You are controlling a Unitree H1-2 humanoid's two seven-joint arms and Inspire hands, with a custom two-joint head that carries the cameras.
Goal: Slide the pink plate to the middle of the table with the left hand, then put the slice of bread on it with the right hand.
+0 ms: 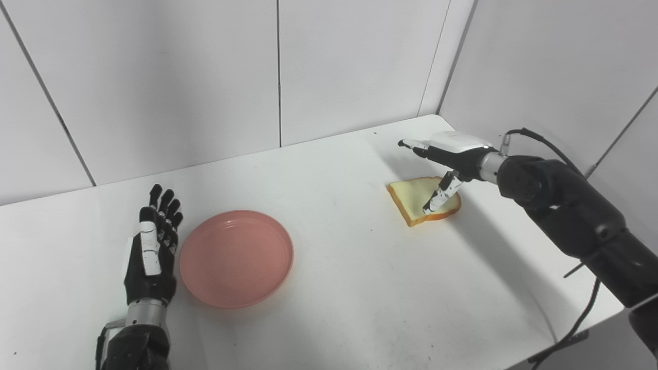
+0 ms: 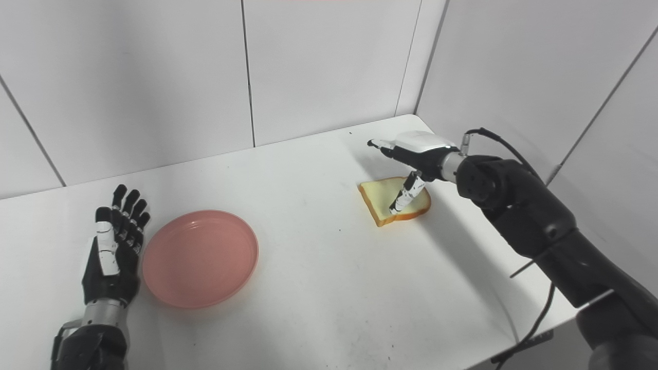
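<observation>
Pink plate (image 1: 236,258) lies beside the open left hand (image 1: 151,252); open right hand (image 1: 446,154) hovers over bread (image 1: 415,198).

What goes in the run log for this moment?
left hand open beside pink plate | right hand open over bread slice | bread not on plate

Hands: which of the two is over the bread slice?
The right hand, fingers apart, with one finger pointing down at the bread slice. The left hand stands open beside the pink plate.
</observation>
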